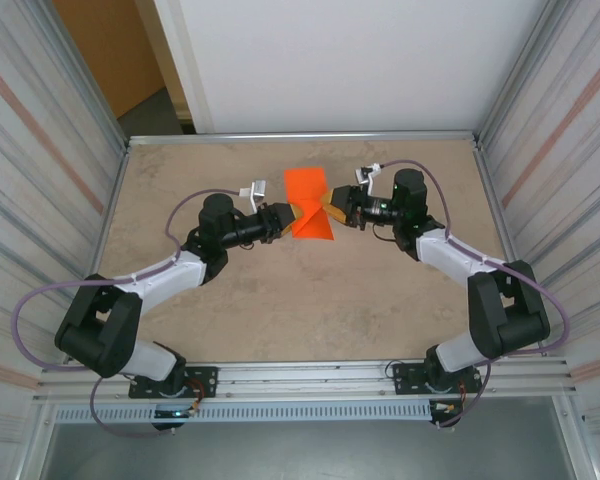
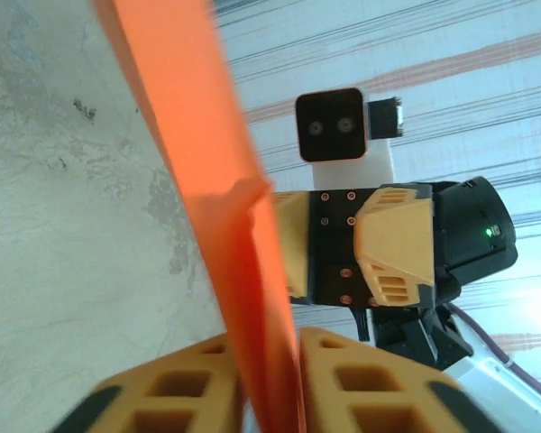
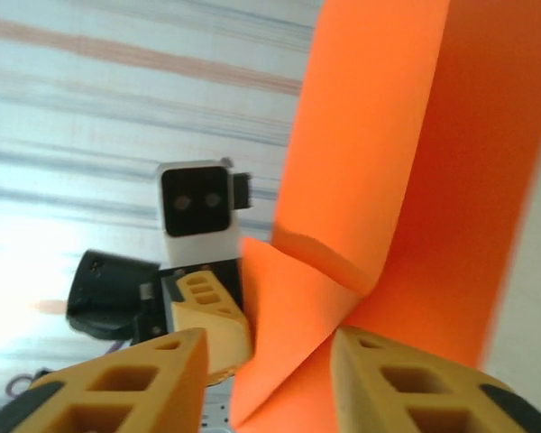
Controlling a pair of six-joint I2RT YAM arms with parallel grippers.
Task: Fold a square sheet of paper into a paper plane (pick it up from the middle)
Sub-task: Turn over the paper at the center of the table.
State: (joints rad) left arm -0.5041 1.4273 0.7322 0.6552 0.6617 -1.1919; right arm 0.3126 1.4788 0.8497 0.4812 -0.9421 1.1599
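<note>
Desk point(image 1: 280, 310) fills the top view; at upper centre we see the square sheet of paper point(image 1: 308, 190), bright orange, creased and twisted. Our left end effector point(image 1: 286, 220) pinches it tight, while the right end effector point(image 1: 330, 208) stands partly open around it.

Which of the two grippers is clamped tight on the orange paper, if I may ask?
The left gripper: its fingers press both sides of the orange paper, whereas the right gripper has its fingers spread, with a gap beside it.
</note>
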